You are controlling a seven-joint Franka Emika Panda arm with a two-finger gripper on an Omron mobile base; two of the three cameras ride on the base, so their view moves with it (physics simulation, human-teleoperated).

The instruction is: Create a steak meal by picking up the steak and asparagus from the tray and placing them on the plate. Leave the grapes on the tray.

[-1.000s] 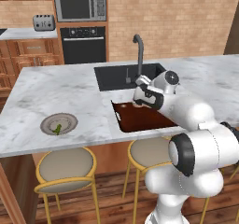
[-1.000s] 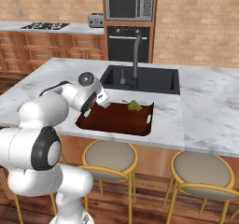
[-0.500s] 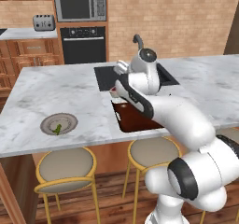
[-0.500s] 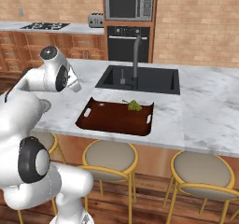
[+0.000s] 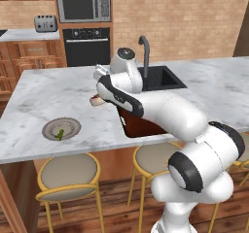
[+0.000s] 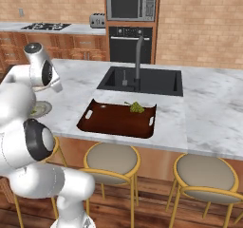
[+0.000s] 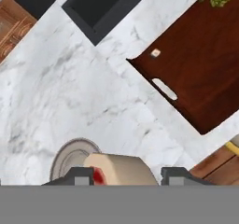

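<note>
Nearest in the hand view, the gripper (image 7: 125, 176) is closed on the steak (image 7: 122, 170), whose pale fatty side and a spot of red sit between the two dark fingertips (image 7: 80, 175); held this way, level and well above the counter (image 7: 84, 97), it can travel without dragging on the marble; in the left base view the steak (image 5: 97, 100) hangs under the hand, between tray and plate.

Just beyond the fingertips lies the plate (image 7: 70, 156), partly hidden by the steak, so the hand is close to over it but, I judge, not centred; some more travel toward it seems needed before letting go, or the steak may land on the rim. In the left base view the plate (image 5: 62, 128) sits near the counter's front edge, well apart from the tray (image 5: 141, 125), with the asparagus (image 5: 60, 134) lying on it a little off centre, which leaves bare plate for the steak.

Farther off, the tray (image 6: 118, 119) lies by the sink (image 6: 142, 80), its long side along the counter edge; the grapes (image 6: 136, 107) rest near its far rim, where they are meant to stay; the rest of its floor looks bare, so one placing appears to be all that is left.
</note>
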